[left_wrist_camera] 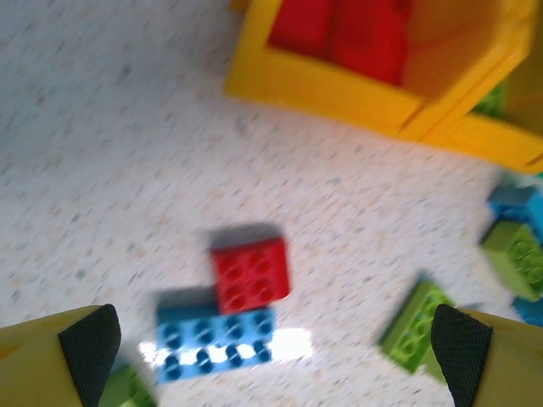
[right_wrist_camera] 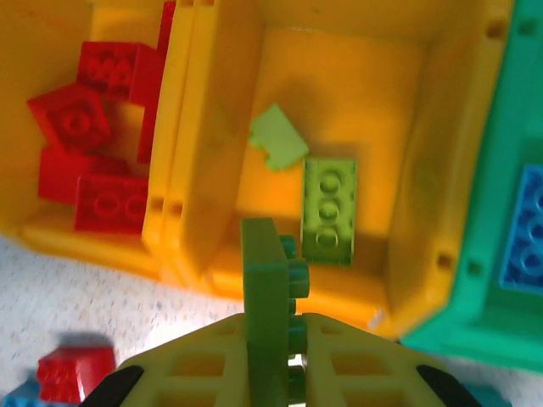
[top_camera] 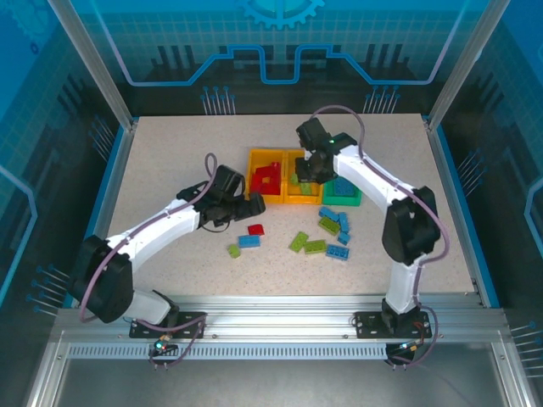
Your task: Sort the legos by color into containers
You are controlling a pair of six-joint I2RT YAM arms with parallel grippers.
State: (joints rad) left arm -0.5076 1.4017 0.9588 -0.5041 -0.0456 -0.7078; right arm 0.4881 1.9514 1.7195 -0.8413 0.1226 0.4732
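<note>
Right gripper [right_wrist_camera: 271,339] is closed on a lime green brick [right_wrist_camera: 265,271]. It grips the thin slab on edge, round studs pointing sideways, just above the near wall of the middle yellow bin [right_wrist_camera: 339,85]. That bin is smooth, glossy plastic with rounded corners, and two lime pieces [right_wrist_camera: 331,208] lie on its floor. Joined to its left side, the left yellow bin [right_wrist_camera: 38,42] holds a heap of red bricks [right_wrist_camera: 93,153]. On the other side, the green bin [right_wrist_camera: 475,331] holds a blue brick [right_wrist_camera: 526,229]. From above, the right arm [top_camera: 373,178] rises from its base, bends at the elbow and reaches back and leftward over the green bin, wrist tipped down.

Left gripper [left_wrist_camera: 276,356] is spread wide and holds nothing, its yellow fingers tipped with black pads [left_wrist_camera: 89,348]. Below it, on the pale speckled table [left_wrist_camera: 102,153], a square red brick [left_wrist_camera: 250,273] with four studs touches a long blue brick [left_wrist_camera: 214,339]. The left arm [top_camera: 161,229] stretches low and diagonally, with its gripper just short of the left yellow bin. Loose green and blue bricks [top_camera: 331,233] lie scattered on the table in front of the bins.
</note>
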